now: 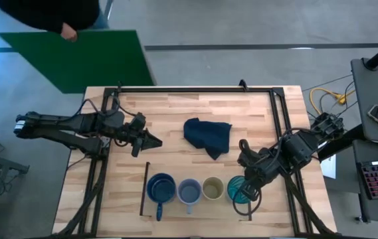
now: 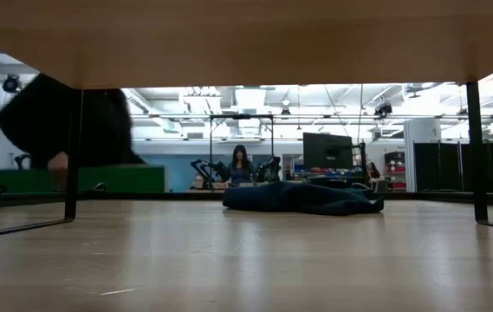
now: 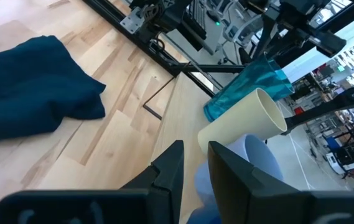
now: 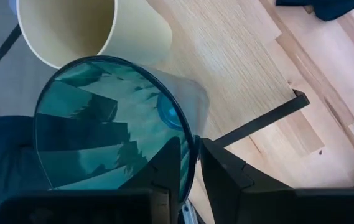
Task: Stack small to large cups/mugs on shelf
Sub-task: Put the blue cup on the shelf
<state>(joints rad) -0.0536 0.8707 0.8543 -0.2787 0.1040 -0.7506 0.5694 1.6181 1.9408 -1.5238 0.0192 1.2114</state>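
High view: dark blue cloth lies behind the cups.

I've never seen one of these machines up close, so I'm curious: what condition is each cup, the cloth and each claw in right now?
Dark blue mug: upright, on the shelf.
Grey-blue cup: upright, beside the mug.
Beige cup: upright, empty.
Teal tumbler: upright, rim between the right gripper's fingers.
Blue cloth: crumpled on the table.
Left gripper: empty, nearly closed.
Right gripper: straddling the tumbler's rim.
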